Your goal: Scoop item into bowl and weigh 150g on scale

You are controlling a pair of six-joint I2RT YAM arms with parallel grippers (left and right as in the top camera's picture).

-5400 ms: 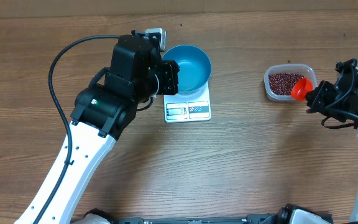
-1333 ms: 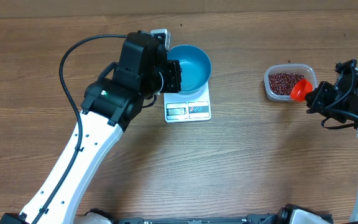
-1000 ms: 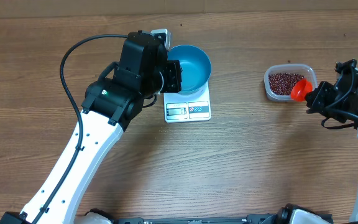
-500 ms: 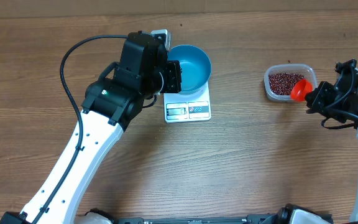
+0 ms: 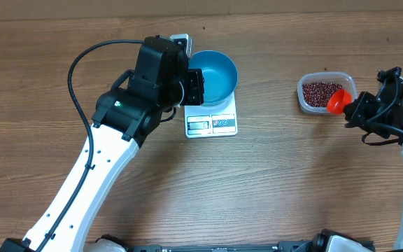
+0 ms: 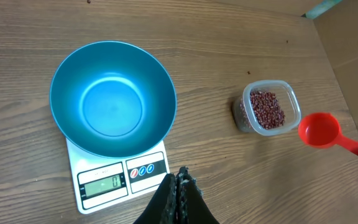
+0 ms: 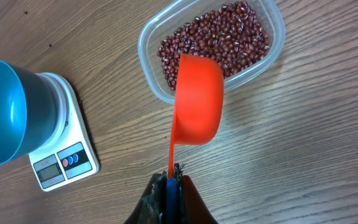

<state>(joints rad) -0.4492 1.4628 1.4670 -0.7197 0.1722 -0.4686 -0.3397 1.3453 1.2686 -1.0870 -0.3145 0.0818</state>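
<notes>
Two arms stand at the first step; the right gripper (image 7: 173,178) is closed on the handle of the red scoop (image 7: 197,102), empty above the tub (image 7: 144,46); the beans (image 7: 219,34) lie there; the left gripper (image 6: 179,186), closed on nothing, is beside the empty bowl (image 6: 110,99) on the scale (image 6: 114,182); next I think the scoop must dip into the beans; the table (image 5: 292,175) is brown wood; little of the room shows.

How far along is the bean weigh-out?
Done: the empty bowl sits on the scale, whose display reads zero.
In hand: the right gripper is shut on the scoop handle; the scoop looks empty, at the tub edge. The left gripper is shut, holding nothing, near the scale.
Left: all beans are in the tub, so scooping and weighing have not begun.
</notes>
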